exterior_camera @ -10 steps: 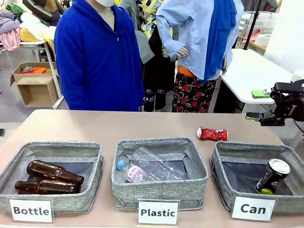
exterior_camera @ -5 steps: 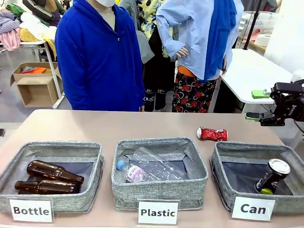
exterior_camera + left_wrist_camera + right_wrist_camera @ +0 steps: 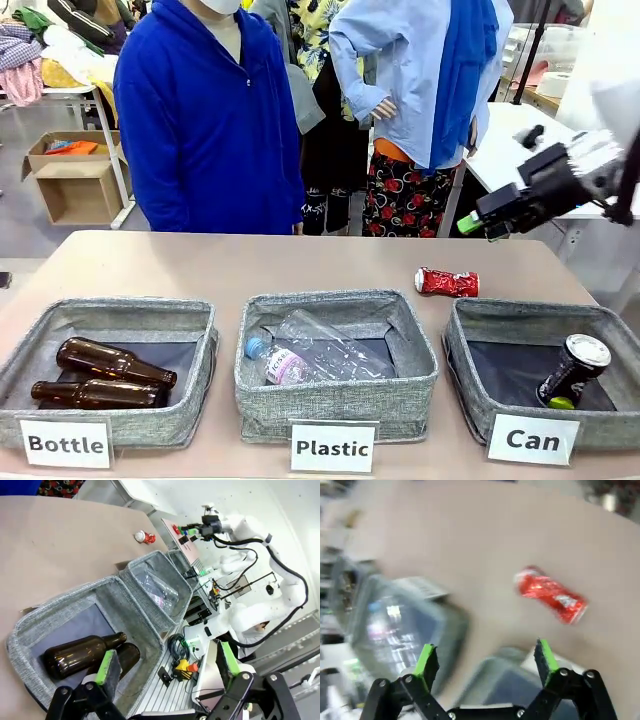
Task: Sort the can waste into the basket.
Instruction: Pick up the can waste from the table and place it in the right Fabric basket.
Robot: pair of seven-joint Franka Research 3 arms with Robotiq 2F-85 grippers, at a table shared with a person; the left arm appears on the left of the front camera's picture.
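The right gripper [image 3: 482, 660], fingers spread and empty, hovers over the table [image 3: 300, 265] above the crushed red can [image 3: 447, 283], white-marked, lying on its side just behind the Can basket [image 3: 462, 380]. The slim black can [image 3: 573, 370] leans inside it. The left gripper [image 3: 167, 660] is spread too.

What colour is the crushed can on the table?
Red with white marks; the crushed can shows best in the front view.

From the right side the right arm [image 3: 598, 160] stretches in high, and the right tool [image 3: 480, 221] points left and a little downward, blurred, jaws spread wide, nothing between its green pads [image 3: 427, 661]. The left tool [image 3: 167, 662] is held high, equally wide and empty.
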